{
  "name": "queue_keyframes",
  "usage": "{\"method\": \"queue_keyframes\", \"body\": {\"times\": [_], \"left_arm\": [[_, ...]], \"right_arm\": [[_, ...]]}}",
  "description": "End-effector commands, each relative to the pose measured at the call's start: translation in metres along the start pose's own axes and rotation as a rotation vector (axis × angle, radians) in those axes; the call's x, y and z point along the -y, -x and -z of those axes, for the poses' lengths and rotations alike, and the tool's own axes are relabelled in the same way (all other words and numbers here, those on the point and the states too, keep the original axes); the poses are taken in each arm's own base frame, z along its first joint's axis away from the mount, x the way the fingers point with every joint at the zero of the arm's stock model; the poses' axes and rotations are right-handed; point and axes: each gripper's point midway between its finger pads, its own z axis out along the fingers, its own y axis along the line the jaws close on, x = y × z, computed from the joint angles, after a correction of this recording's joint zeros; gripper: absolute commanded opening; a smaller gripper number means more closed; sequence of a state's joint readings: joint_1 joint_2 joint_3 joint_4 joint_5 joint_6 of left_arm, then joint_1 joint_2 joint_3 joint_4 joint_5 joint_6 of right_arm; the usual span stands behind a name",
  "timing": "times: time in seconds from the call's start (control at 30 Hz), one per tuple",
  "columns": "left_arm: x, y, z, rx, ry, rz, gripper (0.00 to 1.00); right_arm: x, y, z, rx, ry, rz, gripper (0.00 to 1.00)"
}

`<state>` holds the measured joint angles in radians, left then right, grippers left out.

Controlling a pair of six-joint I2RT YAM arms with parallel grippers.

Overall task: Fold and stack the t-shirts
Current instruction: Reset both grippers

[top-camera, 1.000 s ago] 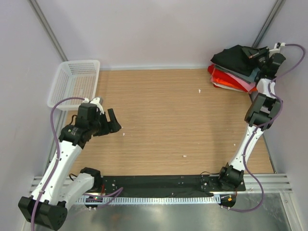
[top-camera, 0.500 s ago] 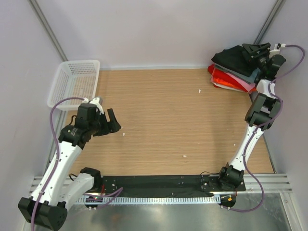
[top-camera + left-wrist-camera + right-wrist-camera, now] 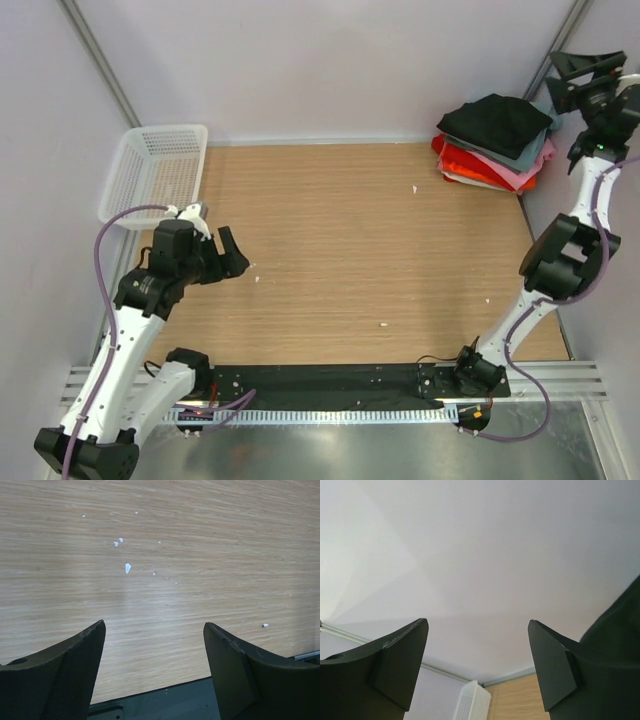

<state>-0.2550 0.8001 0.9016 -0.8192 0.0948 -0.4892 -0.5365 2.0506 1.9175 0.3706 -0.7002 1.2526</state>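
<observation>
Lifted clear of the pile it was touching a second ago, the right gripper now hangs high toward 2 o'clock, beside the wall. Its jaws are spread wide with nothing between them, and its wrist camera shows mostly bare wall beyond the two fingers. The black t-shirt lies on top of the stack of t-shirts at the table's 1 o'clock corner. Under it lie a teal-grey t-shirt, a pink t-shirt and a red-orange t-shirt. At 9 o'clock the left gripper, jaws likewise spread and empty, hovers above the wooden table, where small white specks dot the grain. A white mesh basket sits at 10 o'clock, at the table's far-left corner.
</observation>
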Motion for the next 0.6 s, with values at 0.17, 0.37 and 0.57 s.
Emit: {"method": "queue_keyframes", "body": {"times": [0.17, 0.37, 0.57], "left_arm": [[0.008, 0.01, 0.006, 0.057, -0.043, -0.021, 0.8], [0.009, 0.011, 0.008, 0.067, -0.051, -0.022, 0.81], [0.01, 0.011, 0.009, 0.07, -0.058, -0.025, 0.81]], "right_arm": [[-0.149, 0.016, 0.099, 0.205, 0.032, 0.313, 0.89], [-0.155, -0.043, 0.168, 0.203, -0.122, 0.49, 0.93], [-0.103, -0.097, 0.226, 0.193, -0.304, 0.483, 0.95]]}}
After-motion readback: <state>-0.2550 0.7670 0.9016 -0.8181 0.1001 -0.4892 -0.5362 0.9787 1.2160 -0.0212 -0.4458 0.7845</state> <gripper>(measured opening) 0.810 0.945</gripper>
